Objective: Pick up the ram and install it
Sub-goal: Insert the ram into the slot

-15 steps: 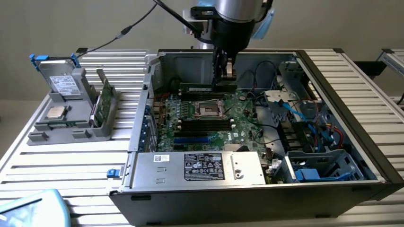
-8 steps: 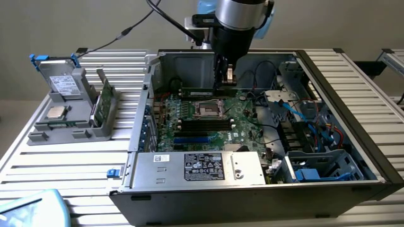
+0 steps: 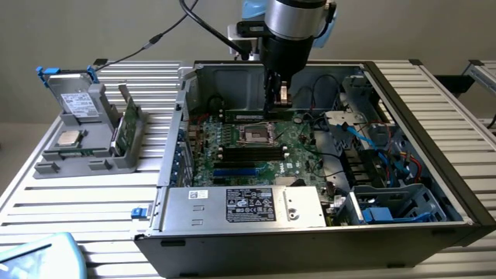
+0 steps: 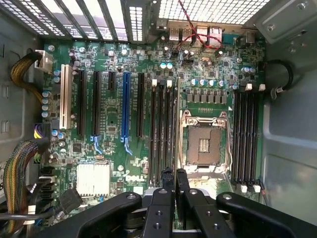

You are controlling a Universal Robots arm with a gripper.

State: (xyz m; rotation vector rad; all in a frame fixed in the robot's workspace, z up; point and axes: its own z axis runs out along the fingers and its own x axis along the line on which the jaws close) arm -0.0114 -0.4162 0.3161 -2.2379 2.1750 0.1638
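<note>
- Your gripper [image 3: 277, 107] is down inside the open PC case [image 3: 310, 250]. In the exterior view it sits at 12 o'clock of the CPU socket [image 3: 256, 133].
- The fingers are almost together and pinch the ram [image 3: 244, 115]. The stick lies level, its long edge running 9 to 3 o'clock.
- In the wrist view the gripper [image 4: 175, 174] clamps the ram [image 4: 177, 119] edge-on. It shows as a thin line between one bank of memory slots [image 4: 161, 134] and the CPU socket [image 4: 204, 144]. You can't tell whether it touches a slot.
- In the case: the motherboard [image 3: 232, 160] lies on the floor and a silver power supply [image 3: 244, 206] sits at 6 o'clock. A drive cage [image 3: 410, 197] sits at 4 o'clock, with blue cables [image 3: 372, 139] near it.
- A grey holder [image 3: 54, 168] sits on the slatted table [image 3: 78, 203] at 9 o'clock of the case, apart from it.
- In the holder: a hard drive [image 3: 78, 104] stands upright, a silver processor chip [image 3: 68, 138] lies flat, and a green card [image 3: 128, 125] stands on edge.
</note>
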